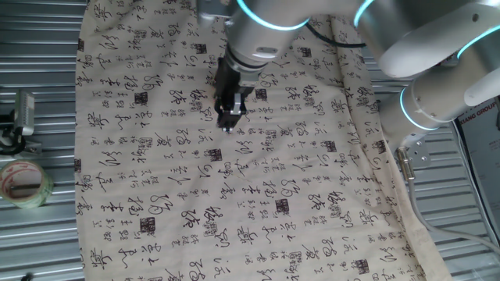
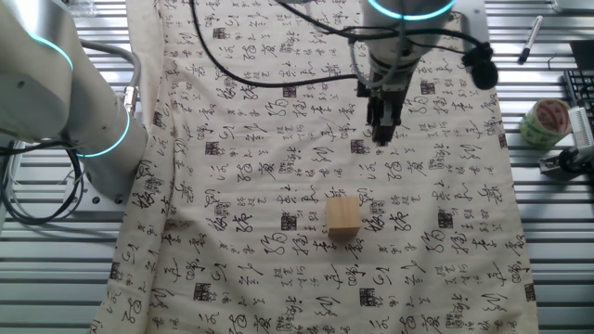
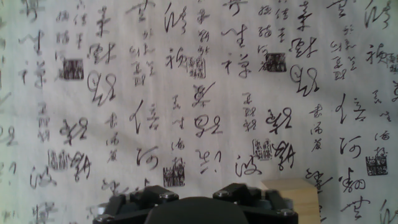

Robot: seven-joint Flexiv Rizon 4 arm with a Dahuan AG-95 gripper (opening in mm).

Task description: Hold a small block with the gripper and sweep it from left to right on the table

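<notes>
Narrow black two-finger pincer (image 2: 383,133) is hovering empty, fingers nearly closed; small pale tan wooden cube (image 2: 342,219) is lying apart, camera-side and slightly left in the other fixed view.

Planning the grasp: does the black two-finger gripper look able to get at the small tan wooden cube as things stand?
Probably yes: the black two-finger gripper hangs apart from the small tan wooden cube, which sits alone on the calligraphy cloth with nothing between them.

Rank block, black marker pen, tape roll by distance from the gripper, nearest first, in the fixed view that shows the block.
1. small block: on the cloth, below and slightly left of the gripper in the image.
2. black marker pen: upper right, on the ribbed metal.
3. tape roll: far right edge, off the cloth.
Pen and tape are close; the ranking between them is tentative.
</notes>
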